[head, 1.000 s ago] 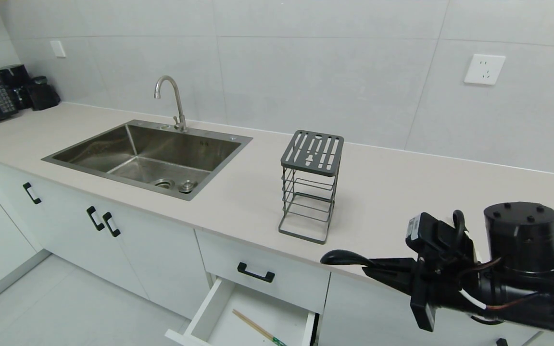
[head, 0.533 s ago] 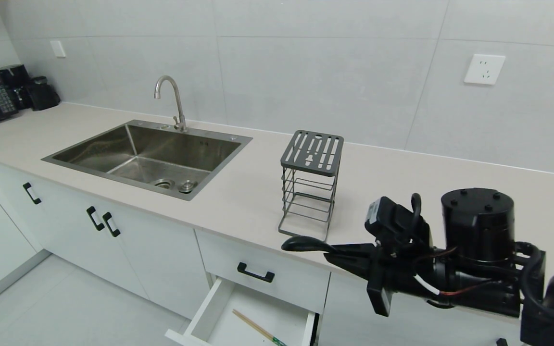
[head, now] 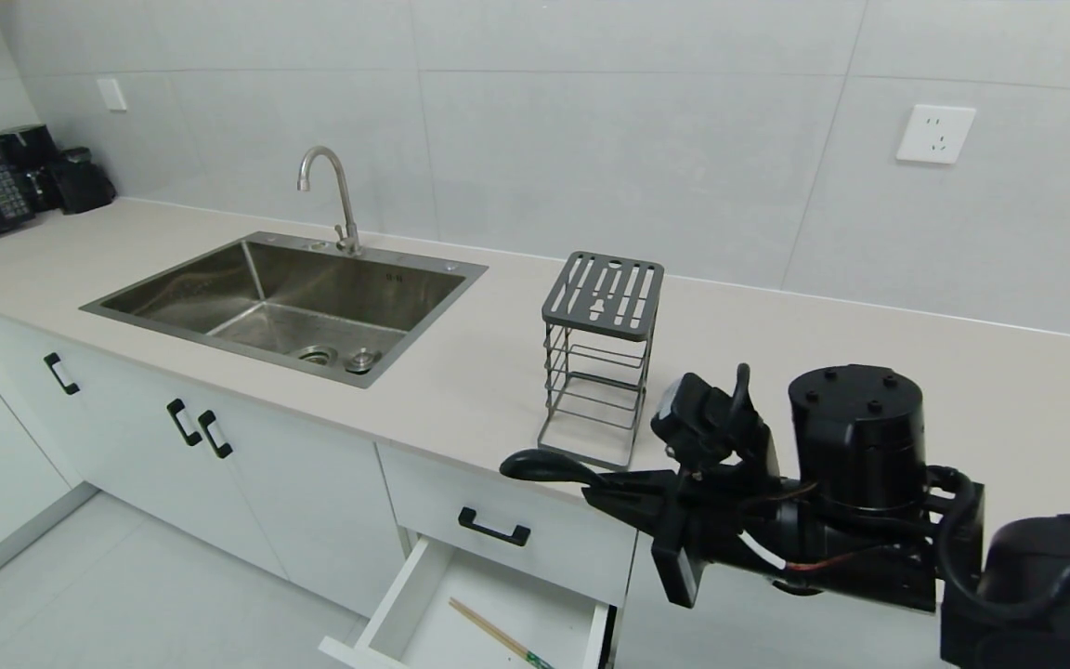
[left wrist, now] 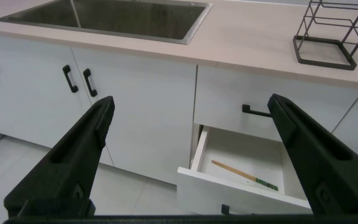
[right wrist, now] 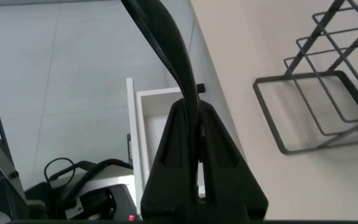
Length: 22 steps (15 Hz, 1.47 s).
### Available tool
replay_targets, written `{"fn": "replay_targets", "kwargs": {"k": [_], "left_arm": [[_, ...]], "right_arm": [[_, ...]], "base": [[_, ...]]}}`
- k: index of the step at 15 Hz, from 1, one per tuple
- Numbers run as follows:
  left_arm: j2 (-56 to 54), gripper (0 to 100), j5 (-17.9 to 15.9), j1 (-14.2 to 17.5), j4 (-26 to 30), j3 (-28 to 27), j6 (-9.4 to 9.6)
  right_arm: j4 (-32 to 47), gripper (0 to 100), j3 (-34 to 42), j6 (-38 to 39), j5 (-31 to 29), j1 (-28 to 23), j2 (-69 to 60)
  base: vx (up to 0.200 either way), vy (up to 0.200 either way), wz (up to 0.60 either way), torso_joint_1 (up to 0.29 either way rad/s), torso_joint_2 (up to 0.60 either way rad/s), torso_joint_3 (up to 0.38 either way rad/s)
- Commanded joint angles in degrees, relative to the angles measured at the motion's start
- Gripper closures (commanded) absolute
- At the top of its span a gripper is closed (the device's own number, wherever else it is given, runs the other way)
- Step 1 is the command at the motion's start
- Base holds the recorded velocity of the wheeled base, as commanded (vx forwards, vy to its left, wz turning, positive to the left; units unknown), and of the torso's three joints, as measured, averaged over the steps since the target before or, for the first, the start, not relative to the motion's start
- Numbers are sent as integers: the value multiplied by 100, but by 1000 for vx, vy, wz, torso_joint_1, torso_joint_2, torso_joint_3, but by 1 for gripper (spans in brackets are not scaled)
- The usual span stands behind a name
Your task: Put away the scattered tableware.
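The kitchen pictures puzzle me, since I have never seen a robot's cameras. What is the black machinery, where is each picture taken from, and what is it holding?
This is a two-armed robot tidying a kitchen. The wide picture comes from a camera on its head, the other two from cameras on its wrists. On the counter is a wire rack, beside a sink set into it. The right arm shows at the lower right, its jaws shut on a black spoon. The left wrist camera looks between wide-open jaws at an open drawer with chopsticks inside.
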Motion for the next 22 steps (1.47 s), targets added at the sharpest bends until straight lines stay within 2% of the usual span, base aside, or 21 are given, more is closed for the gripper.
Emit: {"fn": "replay_targets", "kwargs": {"k": [1, 5, 9, 16, 18, 22], "left_arm": [[7, 0, 0, 4, -1, 1, 0], [7, 0, 0, 4, -1, 1, 0], [7, 0, 0, 4, -1, 1, 0], [7, 0, 0, 4, -1, 1, 0], [7, 0, 0, 4, -1, 1, 0], [7, 0, 0, 4, -1, 1, 0]], "right_arm": [[-1, 100, -137, 126, -206, 227, 345], [61, 100, -154, 548, -1111, 534, 627], [70, 100, -339, 671, -1137, 736, 767], [96, 100, -1358, 706, -1084, 921, 1488], [307, 100, -1622, 689, -1093, 939, 1655], [404, 100, -1692, 636, -1128, 939, 1743]], "base": [[0, 0, 0, 0, 0, 0], [0, 0, 0, 0, 0, 0], [0, 0, 0, 0, 0, 0], [0, 0, 0, 0, 0, 0], [0, 0, 0, -151, 303, 154], [0, 0, 0, -202, 407, 193]]}}
